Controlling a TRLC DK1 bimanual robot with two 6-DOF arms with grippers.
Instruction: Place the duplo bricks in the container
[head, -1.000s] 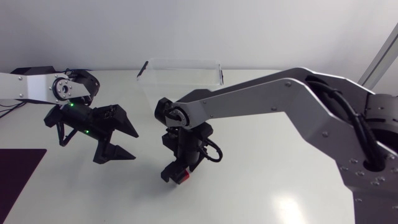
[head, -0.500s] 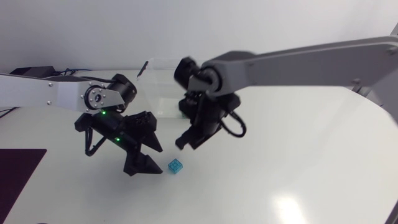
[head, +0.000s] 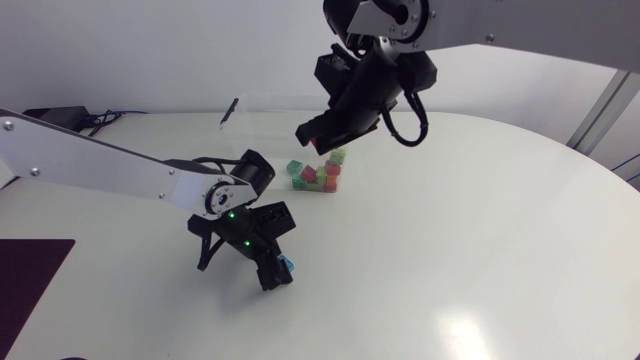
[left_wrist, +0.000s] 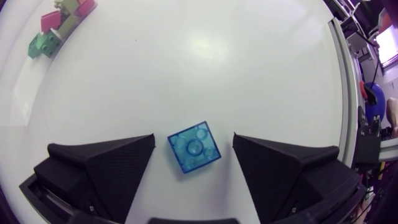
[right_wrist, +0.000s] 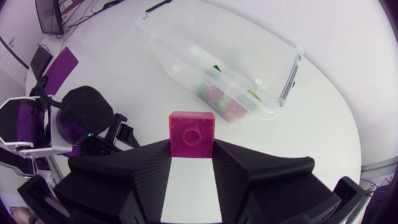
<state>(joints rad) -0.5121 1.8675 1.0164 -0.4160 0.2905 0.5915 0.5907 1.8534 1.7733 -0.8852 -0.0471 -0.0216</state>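
Note:
A translucent blue brick (left_wrist: 194, 147) lies flat on the white table between the fingers of my left gripper (left_wrist: 193, 140), which is open with a gap on each side of the brick. From above, that gripper (head: 270, 268) is low over the blue brick (head: 287, 266). My right gripper (right_wrist: 192, 148) is shut on a pink brick (right_wrist: 192, 129) and hangs high in front of the clear container (right_wrist: 186, 59). In the head view the right gripper (head: 320, 135) is in front of the container (head: 231, 110), where several green, pink and red bricks (head: 315, 178) lie.
A dark purple mat (head: 30, 275) covers the table's front left corner. The white table (head: 480, 250) stretches bare to the right of both grippers, with its rounded edge at the far right.
My right gripper has closed on the pink brick, lifted it off the table and carried it back toward the container. My left gripper has moved right and come down around the blue brick.

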